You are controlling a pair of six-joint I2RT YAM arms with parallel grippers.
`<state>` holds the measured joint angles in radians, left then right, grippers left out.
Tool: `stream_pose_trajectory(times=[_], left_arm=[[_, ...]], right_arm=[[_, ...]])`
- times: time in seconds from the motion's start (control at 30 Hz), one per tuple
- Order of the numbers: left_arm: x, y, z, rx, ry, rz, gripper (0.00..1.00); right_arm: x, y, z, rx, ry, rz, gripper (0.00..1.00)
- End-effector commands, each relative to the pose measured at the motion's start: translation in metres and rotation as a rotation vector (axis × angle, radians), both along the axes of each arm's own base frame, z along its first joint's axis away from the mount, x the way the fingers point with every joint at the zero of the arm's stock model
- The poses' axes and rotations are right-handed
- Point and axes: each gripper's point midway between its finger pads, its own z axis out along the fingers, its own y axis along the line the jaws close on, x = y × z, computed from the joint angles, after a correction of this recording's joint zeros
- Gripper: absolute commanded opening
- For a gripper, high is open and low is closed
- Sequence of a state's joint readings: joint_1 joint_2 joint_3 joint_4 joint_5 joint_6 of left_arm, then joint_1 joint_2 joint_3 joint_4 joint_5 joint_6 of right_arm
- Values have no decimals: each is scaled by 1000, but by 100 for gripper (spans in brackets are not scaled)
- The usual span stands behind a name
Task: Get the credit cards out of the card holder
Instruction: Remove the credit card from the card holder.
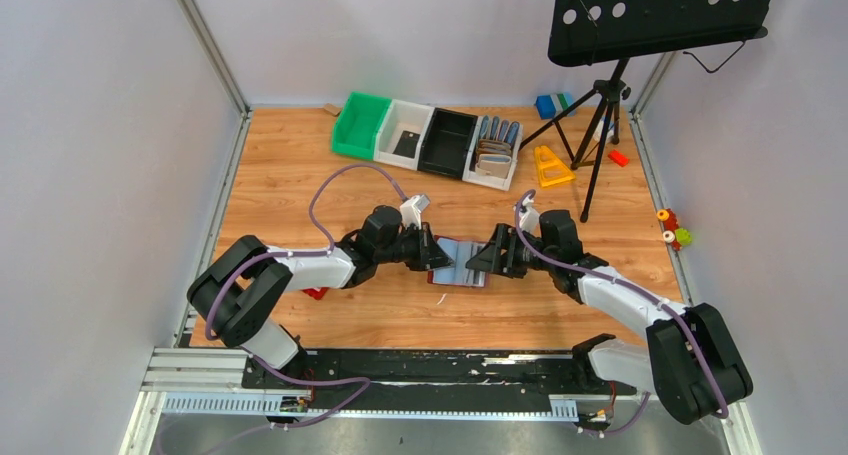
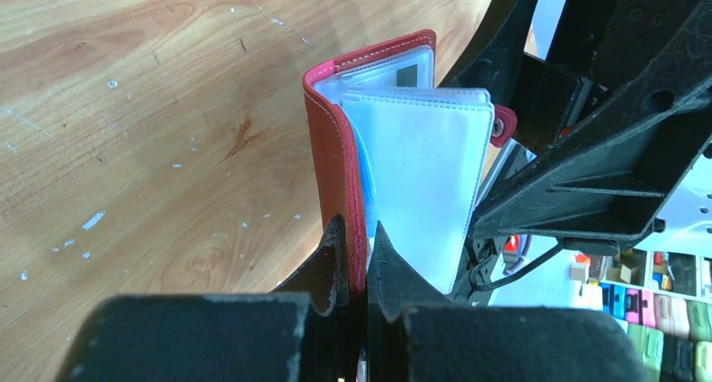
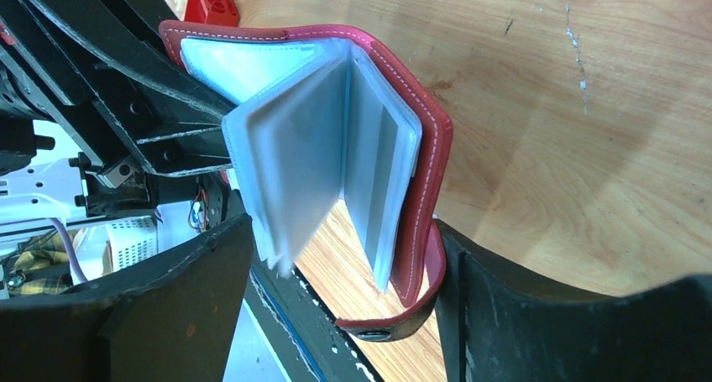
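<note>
Top view: the card holder is at mid-table, with the left gripper on its left edge and the right gripper on its right. Left wrist: fingers are clenched on the holder's red cover, probably steadying it so the clear sleeves fan open. Right wrist: jaws are spread loosely astride the holder, grasping nothing. The credit cards are indistinct inside; no writing is legible.
</note>
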<state>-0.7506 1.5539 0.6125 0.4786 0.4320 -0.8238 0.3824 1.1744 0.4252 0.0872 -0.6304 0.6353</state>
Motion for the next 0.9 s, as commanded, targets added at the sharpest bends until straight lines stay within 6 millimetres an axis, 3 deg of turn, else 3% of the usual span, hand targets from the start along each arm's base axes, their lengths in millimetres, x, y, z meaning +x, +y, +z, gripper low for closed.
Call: stream_pose_trajectory(times=[0.0,0.17,0.27,0.4,0.47,0.63,0.77,0.87], left_arm=[[10,-9,29,-37,-87,-6,0],[12,-8,30,-24,-94,-1,0],[11,-9,36,-35,-106,-12,0],[9,-8,36,-31,-107,-20,0],[8,-9,36,-39,-107,-26,0],[7,-8,39,-88,-90,-24,0],[8,-6,43,-143,-70,-25,0],[7,-6,40,-146,-60,-31,0]], right_arm=[[7,5,18,38,-72,20,76],[10,3,9,10,-42,6,78],[10,3,3,2,-25,4,70],[10,6,12,42,-47,12,69],[11,5,17,44,-75,-1,59],[8,1,22,39,-100,1,55],[6,-3,22,35,-107,-4,42],[5,-4,24,44,-116,-1,39]])
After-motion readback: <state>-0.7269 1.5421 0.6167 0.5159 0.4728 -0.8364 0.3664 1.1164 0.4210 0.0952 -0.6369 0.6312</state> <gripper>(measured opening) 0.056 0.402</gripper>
